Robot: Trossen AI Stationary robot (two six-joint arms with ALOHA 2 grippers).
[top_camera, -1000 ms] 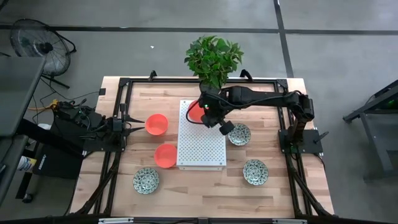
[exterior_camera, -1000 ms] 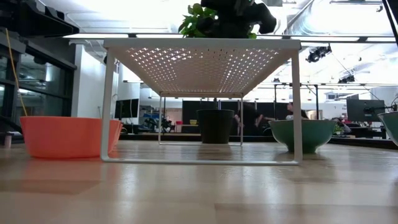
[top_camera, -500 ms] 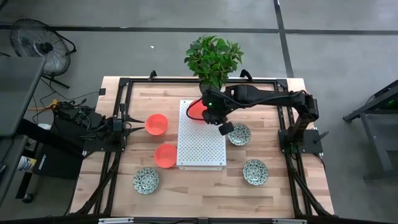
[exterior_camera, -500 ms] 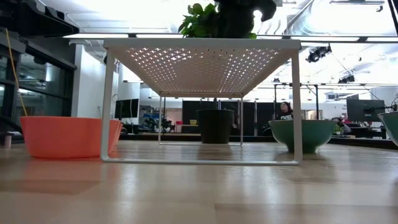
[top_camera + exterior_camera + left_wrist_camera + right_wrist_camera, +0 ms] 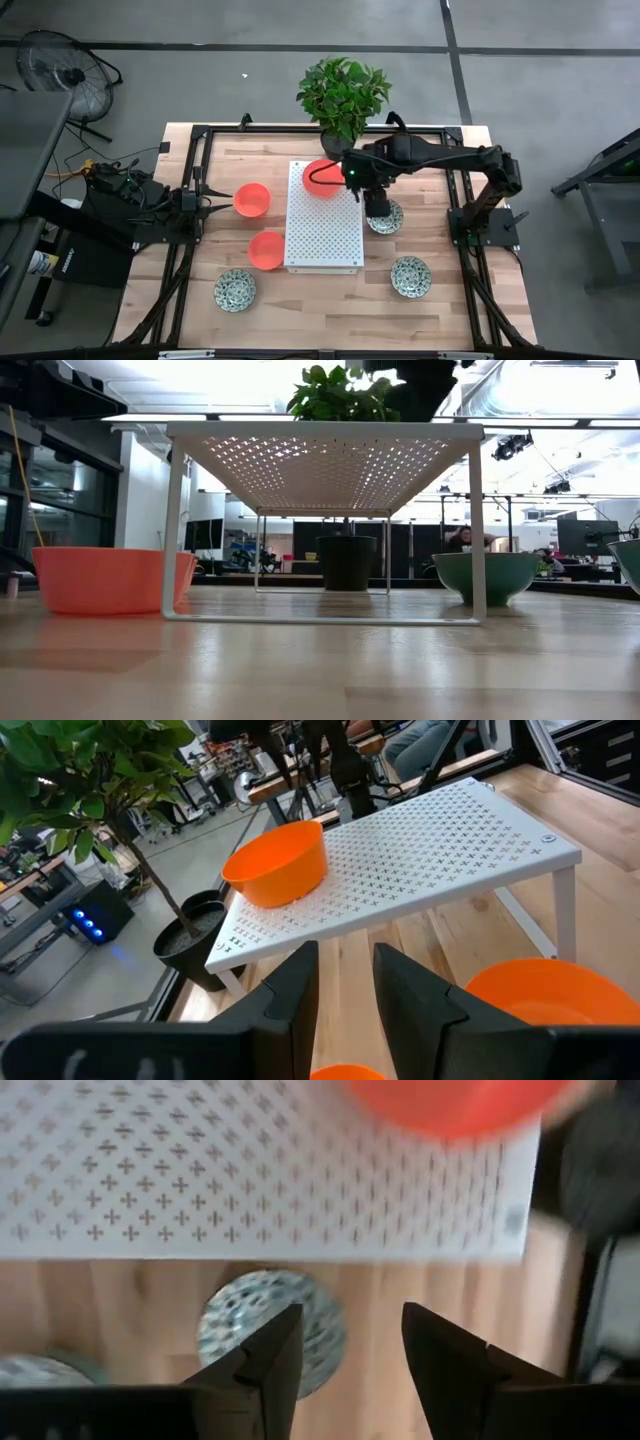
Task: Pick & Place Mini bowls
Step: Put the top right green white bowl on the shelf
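Note:
One orange mini bowl [image 5: 322,178] stands upright on the far end of the white perforated shelf [image 5: 325,235]; it also shows in the left wrist view [image 5: 278,865]. My right gripper [image 5: 375,205] hovers open off the shelf's right edge, above a patterned mini bowl [image 5: 270,1325] that rests on the table. Two more orange bowls [image 5: 252,199] [image 5: 266,250] sit on the table left of the shelf. Other patterned bowls lie at the near left [image 5: 235,290] and near right [image 5: 411,276]. My left gripper [image 5: 345,990] waits open at the table's left, empty.
A potted plant [image 5: 343,95] stands at the table's far edge behind the shelf. A dark frame [image 5: 200,135] runs around the wooden tabletop. Bare wood lies along the near edge between the two near patterned bowls.
My right gripper has let go of the orange bowl, which stays upright on the shelf's far end. The gripper has moved off it toward the table's right edge and a little nearer, and now hangs over the patterned bowl beside the shelf.

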